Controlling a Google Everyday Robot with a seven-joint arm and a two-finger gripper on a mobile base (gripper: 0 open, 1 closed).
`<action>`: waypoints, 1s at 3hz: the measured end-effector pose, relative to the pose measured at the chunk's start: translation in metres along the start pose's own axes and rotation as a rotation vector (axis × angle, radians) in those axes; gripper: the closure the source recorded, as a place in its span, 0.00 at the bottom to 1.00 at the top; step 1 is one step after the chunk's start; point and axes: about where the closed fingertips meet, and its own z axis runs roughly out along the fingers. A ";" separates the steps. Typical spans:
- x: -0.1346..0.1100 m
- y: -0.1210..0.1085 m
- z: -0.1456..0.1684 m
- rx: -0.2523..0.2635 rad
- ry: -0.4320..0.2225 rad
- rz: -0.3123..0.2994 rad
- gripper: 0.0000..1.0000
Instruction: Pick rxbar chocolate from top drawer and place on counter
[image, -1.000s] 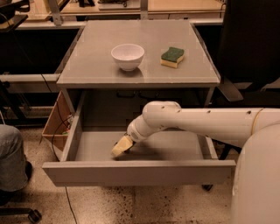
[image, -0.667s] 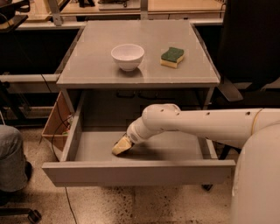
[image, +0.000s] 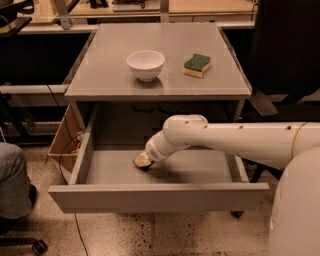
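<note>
The pale end effector (image: 143, 160) is hanging low inside the shallow grey metal top drawer (image: 155, 197). The black rxbar chocolate is probably lying hidden directly beneath it. I cannot tell its grip.

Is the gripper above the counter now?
No, the gripper is down inside the open top drawer, below the counter.
</note>
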 end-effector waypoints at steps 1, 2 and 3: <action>-0.001 0.000 -0.002 0.000 0.000 0.000 1.00; -0.012 -0.017 -0.052 0.073 -0.001 -0.045 1.00; -0.015 -0.041 -0.150 0.176 -0.002 -0.083 1.00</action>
